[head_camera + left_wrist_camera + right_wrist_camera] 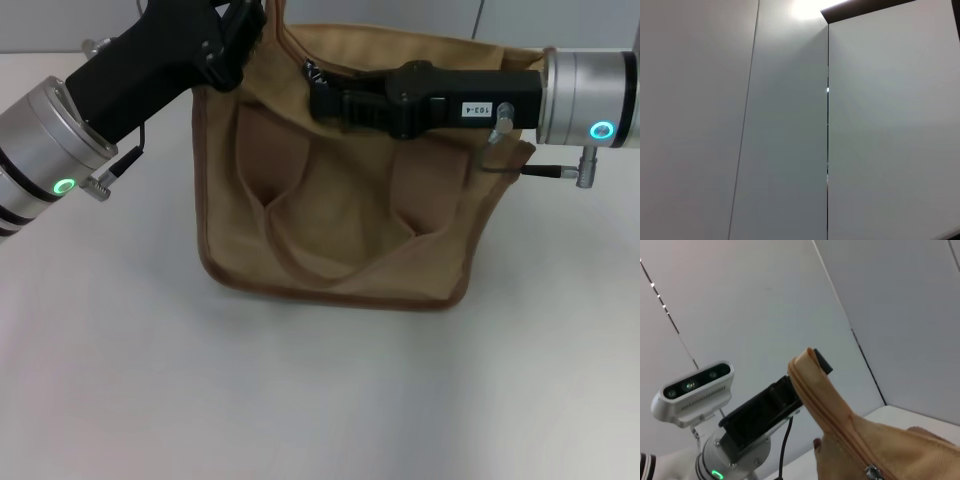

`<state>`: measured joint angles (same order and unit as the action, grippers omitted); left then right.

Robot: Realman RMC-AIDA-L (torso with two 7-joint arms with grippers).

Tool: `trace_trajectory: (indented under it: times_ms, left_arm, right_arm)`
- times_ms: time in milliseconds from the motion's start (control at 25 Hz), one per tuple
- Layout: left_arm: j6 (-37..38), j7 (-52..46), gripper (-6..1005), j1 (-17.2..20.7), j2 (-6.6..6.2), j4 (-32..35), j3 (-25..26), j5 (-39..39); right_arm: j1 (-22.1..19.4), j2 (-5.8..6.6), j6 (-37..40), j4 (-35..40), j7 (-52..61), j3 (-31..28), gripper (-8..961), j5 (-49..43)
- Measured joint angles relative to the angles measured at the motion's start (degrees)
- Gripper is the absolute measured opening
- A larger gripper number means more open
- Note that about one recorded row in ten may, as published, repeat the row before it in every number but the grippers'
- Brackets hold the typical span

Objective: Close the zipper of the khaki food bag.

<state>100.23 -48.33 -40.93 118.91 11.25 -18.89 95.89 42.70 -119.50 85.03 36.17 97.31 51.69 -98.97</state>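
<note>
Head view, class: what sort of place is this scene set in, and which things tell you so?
Probably a robot lab or test bench, not a home: a bare white table, plain grey wall panels, and a single khaki food bag worked by the left gripper and right gripper.

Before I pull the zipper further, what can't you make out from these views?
- Left gripper fingers: head view, cut off by the top edge.
- Right gripper fingers: head view, too dark against the bag's top.
- Zipper beyond the pull: right wrist view, cut by the edge.
- Left wrist view: only wall.
</note>
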Motion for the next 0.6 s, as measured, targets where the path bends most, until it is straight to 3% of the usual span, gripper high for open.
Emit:
trace_trajectory:
  times_ms: [360, 600]
  left_arm:
    - [0.19, -0.64, 73, 0.13, -0.05, -0.09, -0.01, 0.00]
    - [0.32, -0.71, 74, 0.20, 0.02, -0.10, -0.58, 0.02]
  right_arm:
    - [-0.93, 0.20, 0.34, 1.12, 1.25, 0.60, 68, -0.18]
    - [-1.72, 0.34, -0.23, 6.47, 6.33, 5.57, 40, -0.52]
